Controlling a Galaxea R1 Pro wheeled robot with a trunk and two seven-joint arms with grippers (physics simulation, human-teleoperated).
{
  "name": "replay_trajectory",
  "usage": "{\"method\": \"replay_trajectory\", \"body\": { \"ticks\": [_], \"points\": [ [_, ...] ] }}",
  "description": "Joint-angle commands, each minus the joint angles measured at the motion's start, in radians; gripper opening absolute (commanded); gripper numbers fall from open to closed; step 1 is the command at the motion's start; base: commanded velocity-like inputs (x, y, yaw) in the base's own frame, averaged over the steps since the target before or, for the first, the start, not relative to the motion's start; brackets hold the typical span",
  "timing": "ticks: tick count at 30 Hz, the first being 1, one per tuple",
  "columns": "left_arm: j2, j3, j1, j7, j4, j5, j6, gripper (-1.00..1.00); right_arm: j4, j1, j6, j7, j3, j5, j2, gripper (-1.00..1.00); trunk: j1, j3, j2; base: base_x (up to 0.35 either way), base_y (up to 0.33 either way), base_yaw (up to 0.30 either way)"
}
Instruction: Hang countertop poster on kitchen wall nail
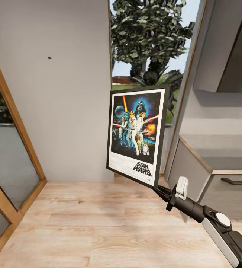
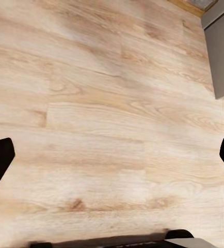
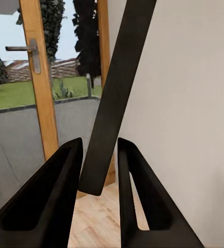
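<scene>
Head view has the poster [image 1: 136, 136] right in the middle of the action, up off the kitchen countertop [image 1: 225, 152] and carried in the air, upright with a slight lean, picture side facing us, its lower right corner pinched by the right gripper [image 1: 161, 190]. It hangs in front of the window [image 1: 150, 44] edge, just right of the bare grey wall [image 1: 68, 111]. And there is the target: a small dark wall nail [image 1: 49, 58], high on that wall, well up and to the left of the poster's top edge.

So the pick-up looks done and the carry is on. The hang is not yet made. Next move, by my reading, calls for a lift and a swing left, bringing the frame's top up to the nail and flat against the wall. Tricky, with a corner grip and all that poster cantilevered out.

Right wrist view shows the grip close up: two dark fingers [image 3: 55, 191] nearly together, the thin black frame edge clamped between them, door and garden beyond.

Left gripper [image 2: 112, 160] is idle, tips spread wide, nothing between them, pointing down at the wooden floor [image 2: 101, 93].
</scene>
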Motion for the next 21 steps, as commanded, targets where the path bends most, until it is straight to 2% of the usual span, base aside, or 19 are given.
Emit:
{"method": "replay_trajectory", "body": {
  "ticks": [1,11,17,19,21],
  "points": [
    [0.001,-0.008,-0.001,-0.001,0.000,0.008,-0.005,1.00,0.001,-0.001,-0.003,0.001,0.002,-0.006,-0.001,-1.00,0.001,-0.002,-0.002,0.026,0.289,0.000],
    [0.001,-0.008,-0.001,-0.001,0.000,0.008,-0.005,1.00,0.001,-0.001,-0.003,0.006,0.003,-0.006,-0.001,-1.00,0.001,-0.002,-0.002,0.006,0.291,0.000],
    [0.000,-0.009,-0.001,-0.001,0.000,0.007,-0.004,1.00,0.003,-0.001,-0.003,0.064,0.003,-0.006,-0.002,-1.00,0.001,-0.002,-0.002,0.000,0.292,0.000],
    [-0.001,-0.009,-0.001,-0.001,0.000,0.008,-0.005,1.00,0.004,-0.001,-0.003,0.074,0.003,0.007,-0.002,-1.00,0.001,-0.002,-0.002,0.000,0.289,0.000],
    [-0.001,-0.012,-0.001,-0.001,0.000,0.007,-0.004,1.00,0.006,-0.001,-0.003,0.081,0.003,0.044,-0.001,-1.00,0.001,-0.002,-0.002,0.000,0.229,0.000]
  ]
}}
